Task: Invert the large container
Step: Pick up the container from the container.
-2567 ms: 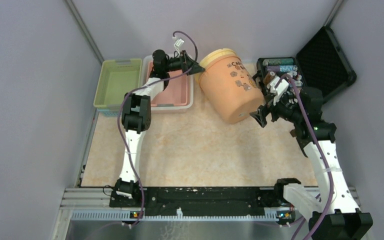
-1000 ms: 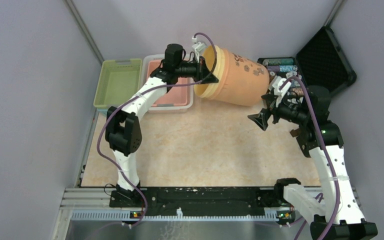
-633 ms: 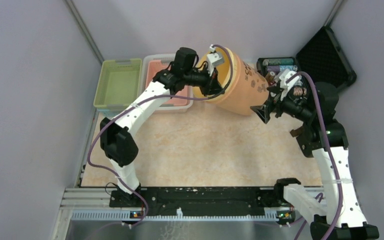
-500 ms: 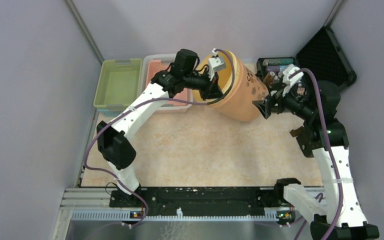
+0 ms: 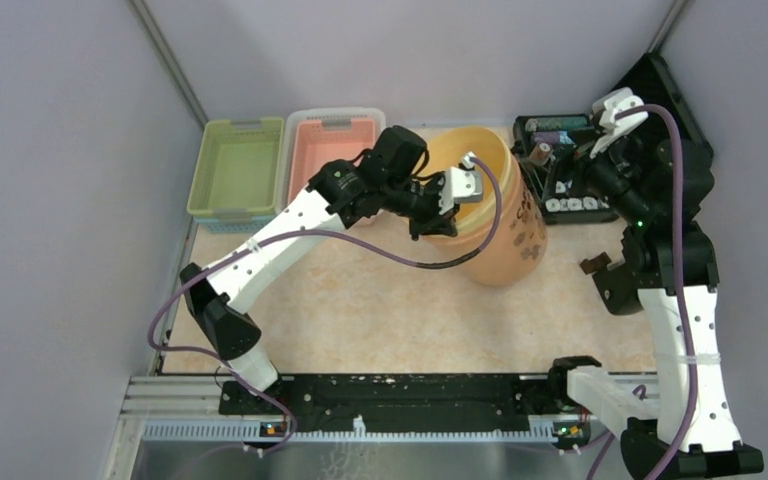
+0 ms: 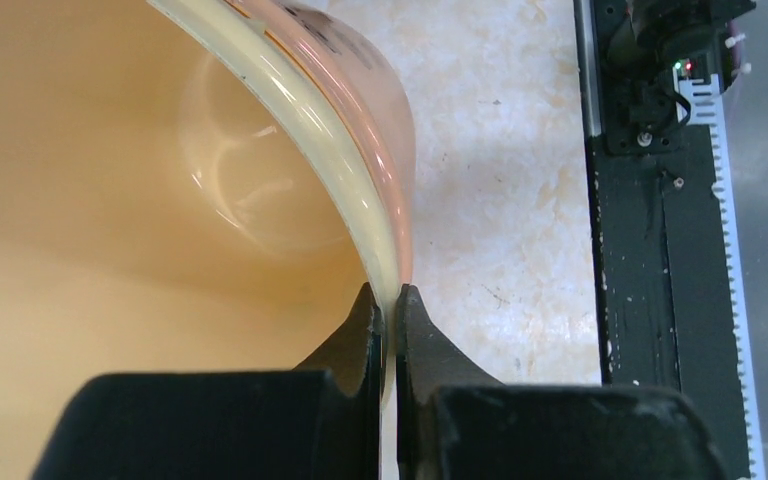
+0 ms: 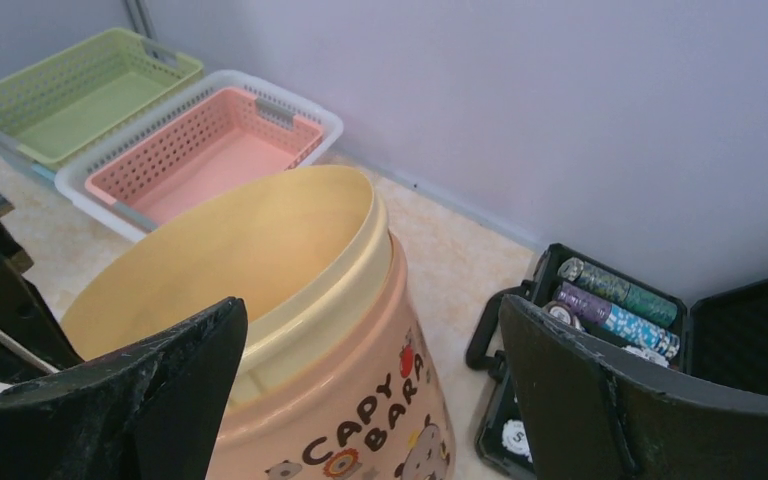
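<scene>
While my left gripper (image 6: 388, 300) stays pinched on rim (image 6: 345, 210), centre-left, large container (image 5: 508, 238) at frame centre has swung from side-lying to mouth-up; half-turn remains for inversion. Right gripper (image 7: 370, 305), upper right, has backed off, spread wide, empty.

Glossy smooth plastic container (image 5: 516, 236), matt stone-patterned tabletop (image 5: 390, 312)

Large container (image 5: 518, 232), earlier on its side, now upright with mouth up; right gripper (image 7: 370, 305) off it, higher.
</scene>
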